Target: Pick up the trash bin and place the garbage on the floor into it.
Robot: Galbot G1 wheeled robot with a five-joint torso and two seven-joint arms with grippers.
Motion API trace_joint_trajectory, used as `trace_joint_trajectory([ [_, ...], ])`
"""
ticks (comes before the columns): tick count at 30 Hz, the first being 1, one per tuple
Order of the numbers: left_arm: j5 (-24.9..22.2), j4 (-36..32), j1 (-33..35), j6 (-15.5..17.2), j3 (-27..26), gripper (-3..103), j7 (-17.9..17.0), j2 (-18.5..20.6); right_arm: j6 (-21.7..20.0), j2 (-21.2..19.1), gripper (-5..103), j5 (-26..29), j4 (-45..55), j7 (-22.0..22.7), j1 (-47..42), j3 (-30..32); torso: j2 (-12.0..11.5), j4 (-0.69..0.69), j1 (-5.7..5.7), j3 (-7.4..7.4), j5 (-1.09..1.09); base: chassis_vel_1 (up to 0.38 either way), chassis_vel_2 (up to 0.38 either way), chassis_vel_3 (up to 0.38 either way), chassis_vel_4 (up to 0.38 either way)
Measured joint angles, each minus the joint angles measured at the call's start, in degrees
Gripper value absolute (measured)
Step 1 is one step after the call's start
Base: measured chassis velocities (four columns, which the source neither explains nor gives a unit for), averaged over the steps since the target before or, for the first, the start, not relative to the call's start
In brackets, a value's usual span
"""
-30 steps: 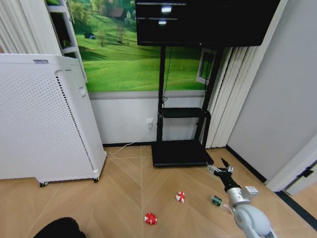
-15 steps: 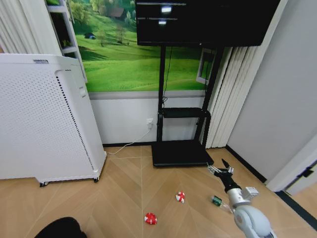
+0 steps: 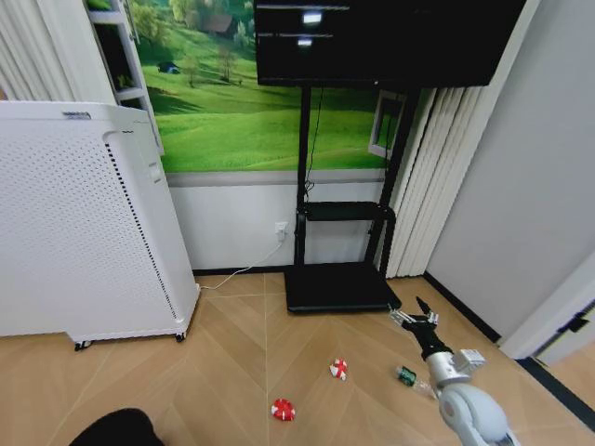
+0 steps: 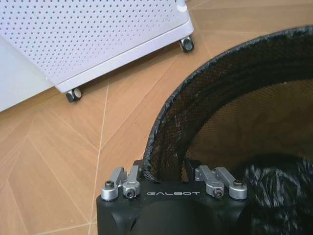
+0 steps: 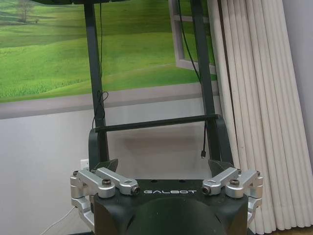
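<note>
The trash bin, black mesh with a black liner inside, hangs close under my left wrist. My left gripper is closing on its rim, one finger outside and one inside. In the head view the trash bin is a dark shape at the bottom left edge. The garbage lies on the chevron floor: two red-and-white wads and a small green-labelled bottle. My right gripper hovers open just beyond the bottle, its fingers spread wide.
A tall white perforated appliance on castors stands to the left. A black TV stand with a low base sits against the back wall, with white curtains to its right. A dark strip runs along the right wall.
The bin's dark shape at the bottom left of the head view sits a touch lower. The right arm and the garbage have not moved.
</note>
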Motion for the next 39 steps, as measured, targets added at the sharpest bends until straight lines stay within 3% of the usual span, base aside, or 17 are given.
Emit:
trace_joint_trajectory([
  [5,0.0,0.1,-0.2,-0.1,-0.1,34,0.1,0.0,0.0,0.0,100,0.0,0.0,0.0,0.0,0.0,0.0,-0.01,0.0,0.0,0.05,0.0,0.0,0.0,0.0],
  [14,-0.5,-0.3,-0.9,-0.2,-0.5,33,-0.2,0.2,0.1,0.2,100,-0.2,0.0,0.0,-0.1,0.0,0.0,-0.02,0.0,0.0,-0.07,0.0,0.0,0.0,0.0],
  [17,-1.4,-0.8,-1.5,-0.3,-1.3,28,-0.7,0.4,0.2,0.3,100,-0.3,0.0,0.0,-0.1,-0.1,0.0,-0.02,0.0,0.0,-0.06,0.0,0.0,0.0,0.0],
  [21,-2.5,-3.2,-2.4,-0.8,-2.7,18,-1.5,0.3,0.3,0.2,100,-0.4,-0.1,0.1,-0.1,-0.1,0.0,-0.02,0.0,0.01,-0.1,0.0,0.0,0.0,0.0],
  [22,-2.7,-4.7,-3.4,-1.1,-3.4,10,-1.7,-0.1,0.3,0.3,100,-0.4,-0.3,0.1,-0.1,0.0,0.0,-0.01,0.0,0.01,-0.04,0.0,0.0,0.0,0.0],
  [24,-3.2,-6.1,-4.4,-1.2,-3.8,10,-1.9,-0.5,0.3,0.3,100,-0.5,-0.5,0.1,-0.1,0.0,0.0,-0.02,0.0,0.01,-0.04,0.0,0.0,0.0,0.0],
  [25,-4.1,-7.6,-5.4,-1.1,-4.3,4,-2.5,-0.9,0.4,0.4,100,-0.7,-0.5,0.1,-0.1,0.0,0.0,-0.01,0.0,0.01,-0.04,0.0,0.0,0.0,0.0],
  [39,-7.6,-18.9,-9.1,0.3,-6.4,3,-2.6,-2.6,1.0,0.6,100,-1.2,-0.5,0.1,-0.9,0.1,0.0,-0.01,0.01,0.01,-0.02,0.0,0.0,0.0,0.0],
])
